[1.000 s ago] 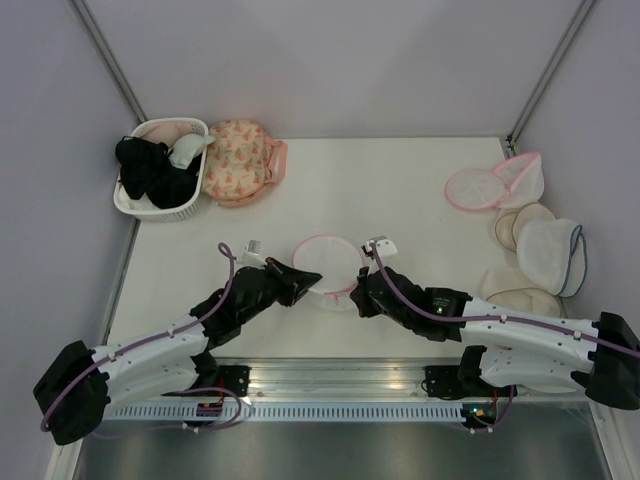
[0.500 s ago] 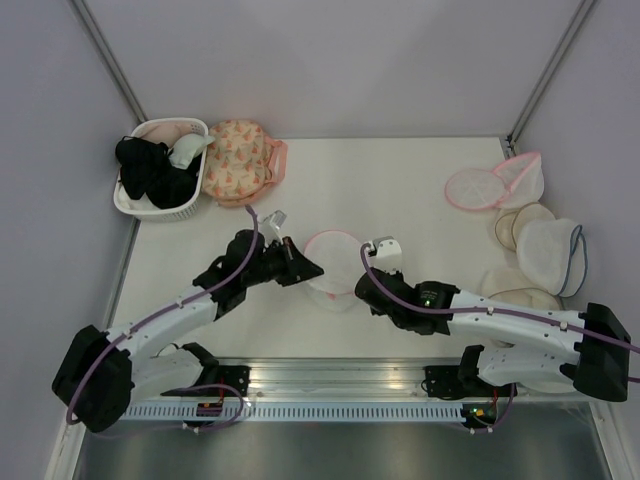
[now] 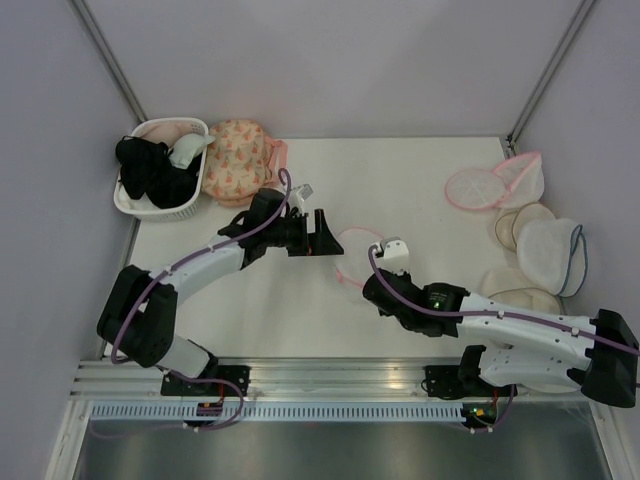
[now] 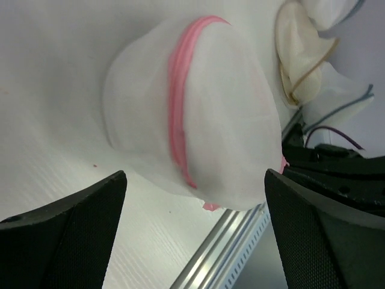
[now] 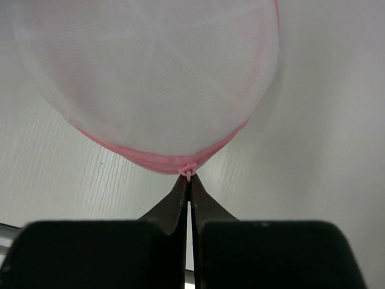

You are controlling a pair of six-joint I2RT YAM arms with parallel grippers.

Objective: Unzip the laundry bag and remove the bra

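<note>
Laundry bag (image 3: pixel 358 255) mid-table, zipper pull (image 5: pixel 188 171) pinched.
Right gripper (image 5: pixel 188 179) clamped on the pull at 6 o'clock; left gripper (image 4: pixel 195 180) gaping, empty, at 9. Mesh looks light and limp; I'd take the pink rim.

We found the laundry bag (image 3: pixel 362 256) lying near the middle of the table (image 3: pixel 400 190), between the two grippers. The left gripper (image 3: pixel 330 236) stood just to its left, not touching it. The right gripper (image 5: pixel 188 178) sat at its near edge, closed on a small tab (image 5: pixel 187 171) on the rim. In the far left corner a basket (image 3: pixel 135 208) held garments (image 3: pixel 150 175), with another bag (image 3: pixel 238 160) against its right side. More bags (image 3: pixel 530 240) lay along the right edge.
</note>
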